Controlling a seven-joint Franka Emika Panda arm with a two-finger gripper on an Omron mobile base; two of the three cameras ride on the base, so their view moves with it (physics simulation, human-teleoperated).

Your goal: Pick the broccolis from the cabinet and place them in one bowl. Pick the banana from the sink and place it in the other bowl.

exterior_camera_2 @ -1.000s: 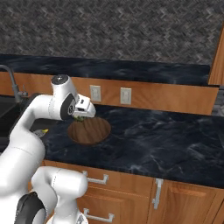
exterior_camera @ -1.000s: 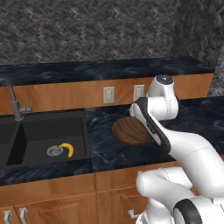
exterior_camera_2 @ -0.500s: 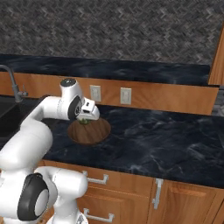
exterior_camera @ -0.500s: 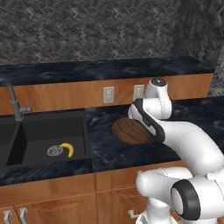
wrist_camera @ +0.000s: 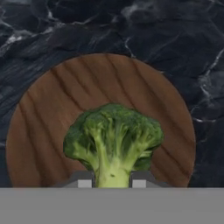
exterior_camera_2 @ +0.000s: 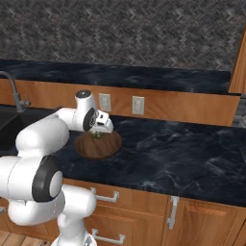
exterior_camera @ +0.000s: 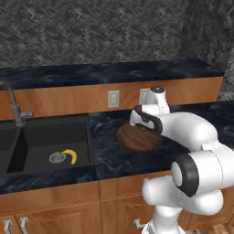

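My gripper [wrist_camera: 112,181] is shut on the stem of a green broccoli [wrist_camera: 113,138], which hangs low over the middle of the brown wooden bowl [wrist_camera: 43,122]. That bowl [exterior_camera: 132,141] sits on the dark marble counter to the right of the sink, with the gripper [exterior_camera: 144,128] just above it. From the other side, the broccoli [exterior_camera_2: 98,135] shows under the hand [exterior_camera_2: 100,129], inside the bowl's rim [exterior_camera_2: 91,150]. The yellow banana [exterior_camera: 70,156] lies in the black sink [exterior_camera: 36,132] beside a silver drain. The other bowl is out of view.
A dark curved faucet [exterior_camera: 13,103] stands behind the sink. Two wall outlets [exterior_camera_2: 138,105] sit on the wooden backsplash behind the bowl. A brown wood panel [exterior_camera_2: 239,53] cuts in at the upper right. Open counter [exterior_camera_2: 182,153] stretches to the right of the bowl.
The arm's elbow has swung out toward the counter's front. The hand with the broccoli has sunk slightly toward the wooden bowl.
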